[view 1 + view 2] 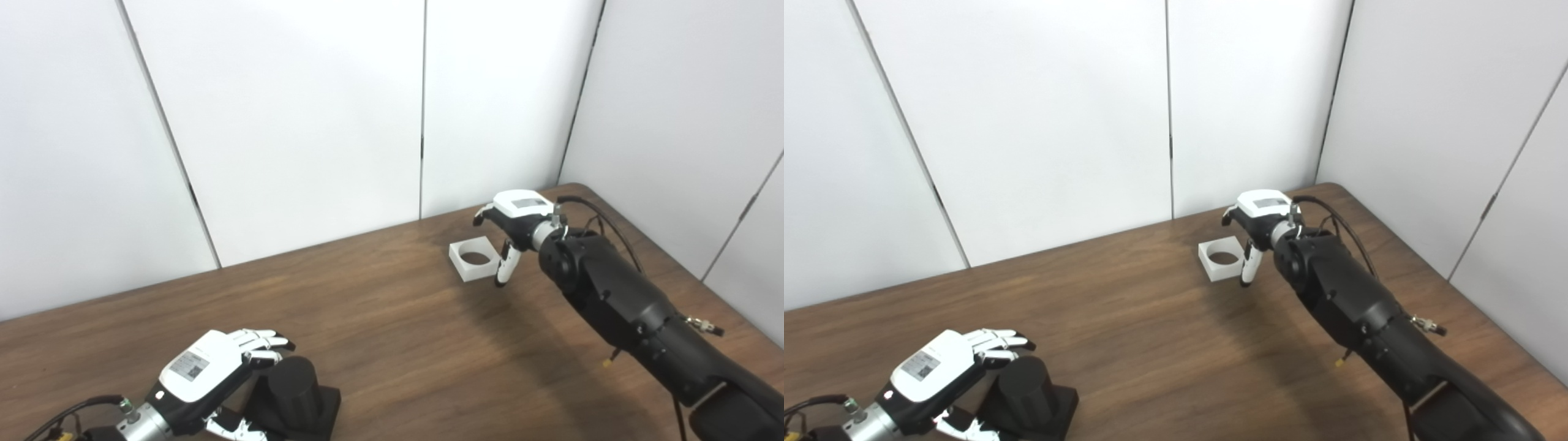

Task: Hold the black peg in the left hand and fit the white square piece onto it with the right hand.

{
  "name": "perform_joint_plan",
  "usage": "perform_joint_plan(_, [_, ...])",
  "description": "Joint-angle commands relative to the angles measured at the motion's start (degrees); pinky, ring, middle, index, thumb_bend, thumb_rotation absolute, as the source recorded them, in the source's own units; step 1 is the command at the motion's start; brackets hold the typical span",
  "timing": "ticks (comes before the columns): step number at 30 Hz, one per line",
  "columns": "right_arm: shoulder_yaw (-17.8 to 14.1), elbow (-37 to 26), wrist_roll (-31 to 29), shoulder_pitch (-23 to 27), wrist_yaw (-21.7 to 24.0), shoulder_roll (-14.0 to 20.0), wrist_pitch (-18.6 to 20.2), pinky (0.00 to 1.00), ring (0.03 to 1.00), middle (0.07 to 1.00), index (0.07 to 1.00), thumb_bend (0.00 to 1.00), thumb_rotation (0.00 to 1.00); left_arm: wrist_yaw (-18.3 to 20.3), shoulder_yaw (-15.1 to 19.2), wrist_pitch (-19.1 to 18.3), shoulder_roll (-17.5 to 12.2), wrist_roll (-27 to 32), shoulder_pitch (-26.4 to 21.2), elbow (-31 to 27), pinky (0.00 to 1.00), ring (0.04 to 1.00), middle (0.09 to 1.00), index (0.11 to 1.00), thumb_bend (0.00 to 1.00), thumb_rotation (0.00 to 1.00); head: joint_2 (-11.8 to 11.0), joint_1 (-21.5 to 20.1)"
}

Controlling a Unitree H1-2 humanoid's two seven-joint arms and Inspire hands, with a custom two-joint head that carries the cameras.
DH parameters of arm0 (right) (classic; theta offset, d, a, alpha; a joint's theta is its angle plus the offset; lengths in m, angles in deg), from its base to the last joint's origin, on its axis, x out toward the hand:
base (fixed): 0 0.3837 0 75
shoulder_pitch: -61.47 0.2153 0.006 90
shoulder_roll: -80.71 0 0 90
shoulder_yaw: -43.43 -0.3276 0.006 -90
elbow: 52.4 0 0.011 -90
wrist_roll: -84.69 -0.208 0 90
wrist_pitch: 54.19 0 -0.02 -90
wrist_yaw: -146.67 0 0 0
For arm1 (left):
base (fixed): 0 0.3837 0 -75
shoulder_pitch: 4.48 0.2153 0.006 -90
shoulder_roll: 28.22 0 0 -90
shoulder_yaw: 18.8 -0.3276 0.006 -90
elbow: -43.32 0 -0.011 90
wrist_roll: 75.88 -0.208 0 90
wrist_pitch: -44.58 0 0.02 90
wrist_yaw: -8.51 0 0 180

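Note:
The black peg [297,383], a thick cylinder on a square black base, stands at the table's near left edge. My left hand [208,367] sits against its left side, fingers reaching past the far side of the peg's top and thumb low on the near side, spread and not clamped. The white square piece [471,272], with a round hole in it, lies flat on the table at the far right. Over its right edge hovers my right hand [511,223], fingers curled above the far corner and the thumb [504,269] pointing down beside the near right corner, open.
The brown wooden table [392,318] ends close behind the white piece at white wall panels [294,122]. Its rounded far right corner [1335,187] lies just beyond my right hand. A cable [603,217] loops off the right wrist.

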Motion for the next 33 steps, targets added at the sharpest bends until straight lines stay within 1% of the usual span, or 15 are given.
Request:
perform_joint_plan(1, [-0.2,-0.4,0.8,3.5,-2.0,0.9,-0.9,0.74,0.87,0.909,0.808,0.85,0.08,6.4,-2.7,-0.6,-2.3,-4.2,3.5,1.1,0.8,0.85,0.823,0.491,0.52,0.06,0.0,0.0])
perform_joint_plan(6, [0.4,1.4,0.9,4.2,-3.0,0.7,-1.5,0.76,0.87,0.904,0.807,0.84,0.07,6.4,-2.3,-0.6,-2.4,-4.1,3.8,0.6,0.78,0.842,0.82,0.49,0.52,0.06,0.1,0.2])
perform_joint_plan(17, [2.3,4.9,0.8,5.8,-4.7,0.1,-2.0,0.72,0.849,0.89,0.804,0.83,0.06,6.9,-1.5,-0.6,-2.8,-3.8,4.5,-1.0,0.78,0.836,0.812,0.49,0.52,0.06,0.8,0.7])
perform_joint_plan(21, [3.5,7.6,1.2,7.0,-5.6,0.0,-2.5,0.72,0.851,0.884,0.8,0.81,0.06,6.4,-1.6,-0.6,-2.9,-3.9,4.5,-1.1,0.77,0.827,0.805,0.489,0.52,0.06,1.0,0.9])
perform_joint_plan(29, [5.7,12.9,1.2,9.3,-7.6,-0.2,-4.5,0.71,0.842,0.867,0.769,0.77,0.1,7.8,-0.6,-0.6,-3.3,-3.9,4.9,-2.4,0.76,0.826,0.808,0.489,0.52,0.06,1.4,1.1])
perform_joint_plan(33, [6.0,15.3,0.5,10.0,-8.2,-0.7,-5.2,0.69,0.841,0.865,0.739,0.76,0.11,8.7,0.1,-0.6,-3.4,-3.7,5.2,-3.0,0.76,0.823,0.806,0.489,0.52,0.06,1.5,1.3])
